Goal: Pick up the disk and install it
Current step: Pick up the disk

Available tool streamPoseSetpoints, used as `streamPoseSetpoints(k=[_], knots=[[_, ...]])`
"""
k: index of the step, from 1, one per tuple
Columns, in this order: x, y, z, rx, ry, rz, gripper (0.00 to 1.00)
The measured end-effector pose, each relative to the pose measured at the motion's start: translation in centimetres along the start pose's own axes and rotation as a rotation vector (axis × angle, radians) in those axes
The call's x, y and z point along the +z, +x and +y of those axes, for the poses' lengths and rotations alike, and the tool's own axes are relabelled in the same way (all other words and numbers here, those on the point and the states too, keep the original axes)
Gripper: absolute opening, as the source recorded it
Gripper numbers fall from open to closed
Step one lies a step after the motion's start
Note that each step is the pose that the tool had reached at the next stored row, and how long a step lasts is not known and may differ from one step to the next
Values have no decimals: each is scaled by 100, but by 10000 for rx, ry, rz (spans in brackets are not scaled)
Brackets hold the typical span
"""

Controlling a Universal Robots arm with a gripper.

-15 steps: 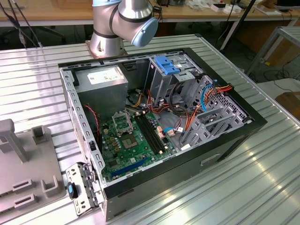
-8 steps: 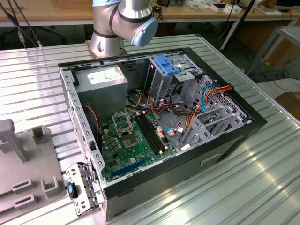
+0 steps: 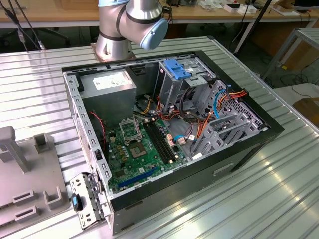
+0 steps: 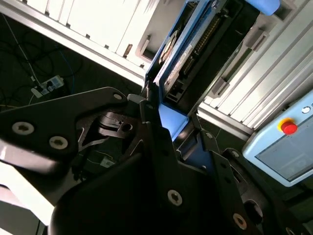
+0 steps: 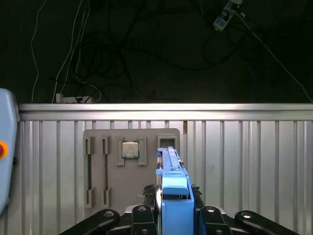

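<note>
At the gripper, both wrist views agree: jaws closed on the disk, clamped by its light-blue bracket and held edge-on above the table. First wrist view adds a grey fixture plate beyond the disk, w/ a CPU seated in one pocket. Second wrist view gives the disk's labelled face, plus a pendant w/ red button. Exterior view: arm base behind an open PC case. Inside the case: motherboard, PSU, drive cage w/ blue latch, loose cables.
</note>
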State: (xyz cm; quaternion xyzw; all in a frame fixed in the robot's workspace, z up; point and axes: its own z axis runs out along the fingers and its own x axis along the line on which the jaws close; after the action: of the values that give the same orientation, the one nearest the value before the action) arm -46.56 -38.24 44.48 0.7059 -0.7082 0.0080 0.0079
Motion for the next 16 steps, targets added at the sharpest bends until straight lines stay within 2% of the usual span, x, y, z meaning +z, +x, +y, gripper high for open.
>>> streamPoseSetpoints(k=[5, 8, 16], knots=[[-105, 2, 0, 0, 8, 21, 37], [-217, 5, 0, 1, 24, 49, 37], [-403, 9, -1, 1, 56, 106, 37]])
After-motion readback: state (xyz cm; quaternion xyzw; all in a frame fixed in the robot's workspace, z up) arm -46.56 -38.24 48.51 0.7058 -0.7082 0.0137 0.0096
